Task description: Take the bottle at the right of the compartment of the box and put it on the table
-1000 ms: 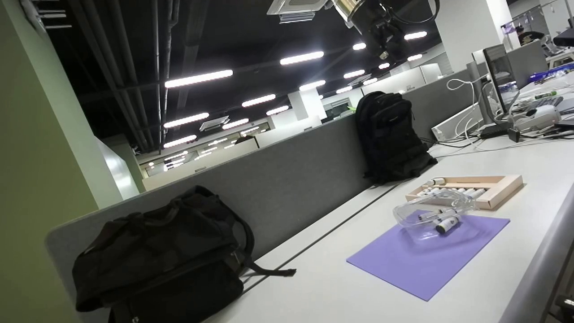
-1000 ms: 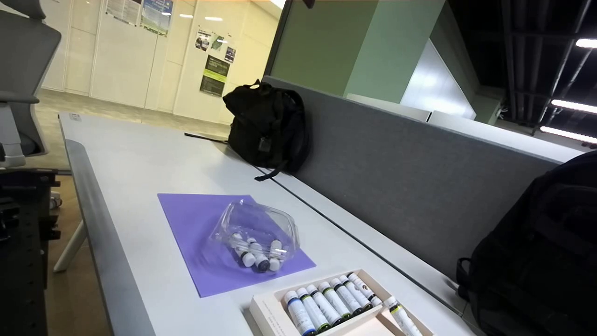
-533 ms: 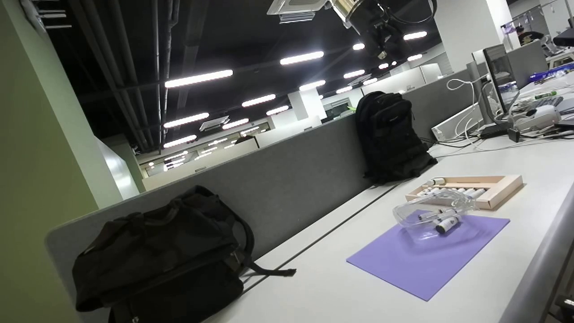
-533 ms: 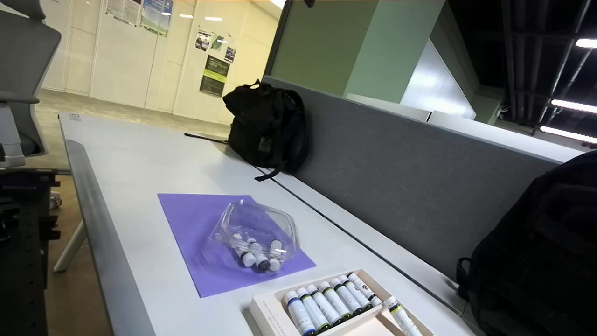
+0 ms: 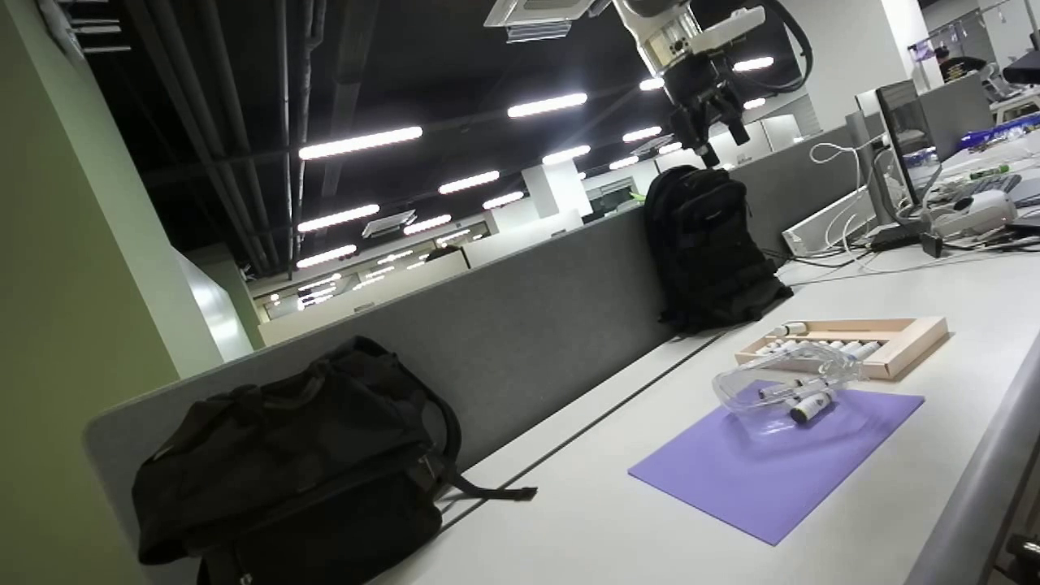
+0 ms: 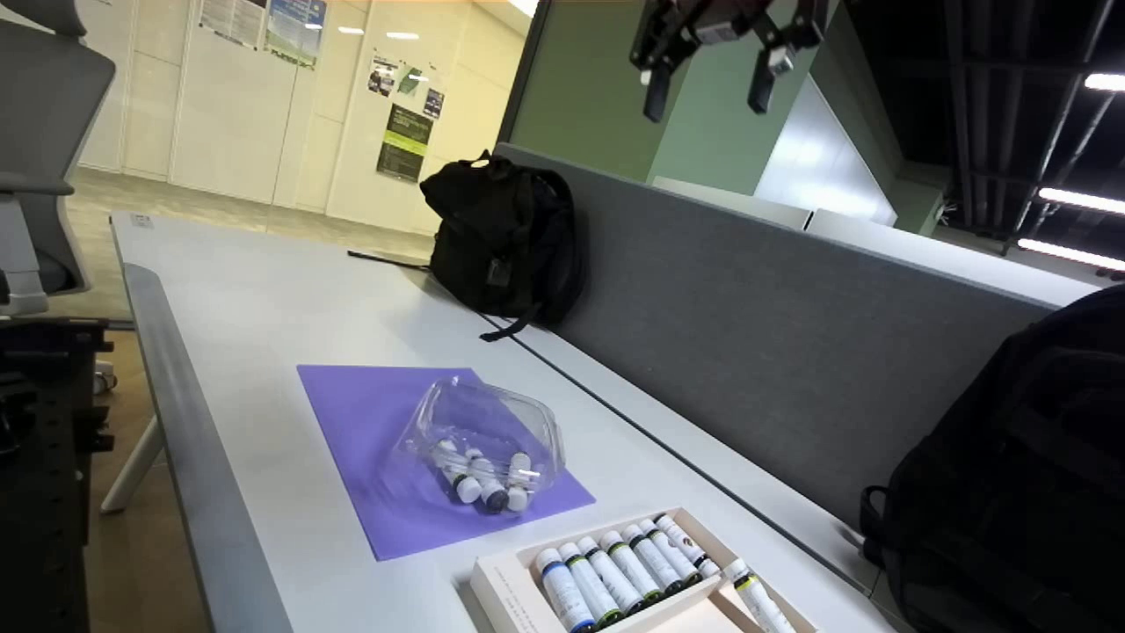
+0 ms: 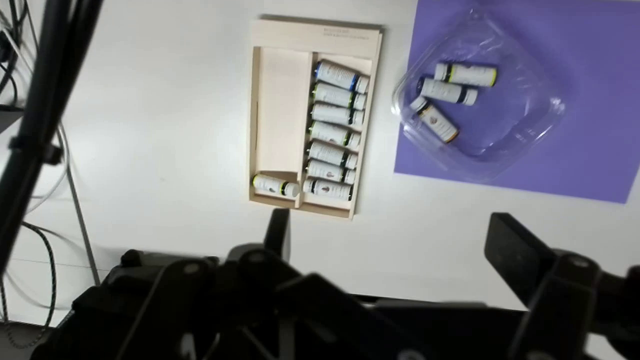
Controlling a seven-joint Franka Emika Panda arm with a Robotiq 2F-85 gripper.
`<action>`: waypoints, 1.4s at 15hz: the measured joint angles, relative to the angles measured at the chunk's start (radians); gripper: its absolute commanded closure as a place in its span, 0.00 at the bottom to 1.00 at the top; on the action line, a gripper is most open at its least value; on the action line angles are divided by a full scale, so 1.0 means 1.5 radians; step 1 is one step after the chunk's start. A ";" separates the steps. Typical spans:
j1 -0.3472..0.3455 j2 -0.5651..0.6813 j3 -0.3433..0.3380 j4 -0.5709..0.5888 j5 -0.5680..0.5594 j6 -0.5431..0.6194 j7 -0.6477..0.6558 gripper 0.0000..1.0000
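The pale wooden box (image 7: 292, 36) lies on the off-white table (image 7: 190, 130) in the wrist view. One compartment holds a row of several small white bottles (image 7: 327, 133). The other compartment holds a single bottle (image 7: 270, 185) with a yellow band at its end. The box (image 6: 505, 591) and the single bottle (image 6: 761, 605) also show in an exterior view, where the frame cuts off part of the box. My gripper (image 7: 389, 225) is open with nothing between its fingers. In both exterior views the gripper (image 5: 725, 146) (image 6: 707, 109) hangs high above the table, well apart from the box.
A clear plastic container (image 7: 525, 130) with 3 small bottles stands on the purple mat (image 7: 600, 135) beside the box. A black backpack (image 5: 715, 252) leans on the grey partition (image 5: 552, 301); another black bag (image 5: 301, 463) lies farther along. Cables (image 7: 75, 195) and a monitor (image 5: 906, 138) are nearby.
My gripper has come down and turned into fuller view; both fingers now show apart in both exterior views. The box, bottles, container and mat have not moved.
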 measured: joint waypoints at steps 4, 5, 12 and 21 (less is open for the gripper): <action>-0.039 0.079 -0.051 -0.034 -0.002 0.130 -0.049 0.00; -0.046 0.105 -0.061 -0.030 -0.002 0.135 -0.081 0.00; -0.082 0.261 -0.095 0.065 -0.087 0.086 -0.205 0.00; -0.079 0.252 -0.090 0.061 -0.087 0.086 -0.205 0.00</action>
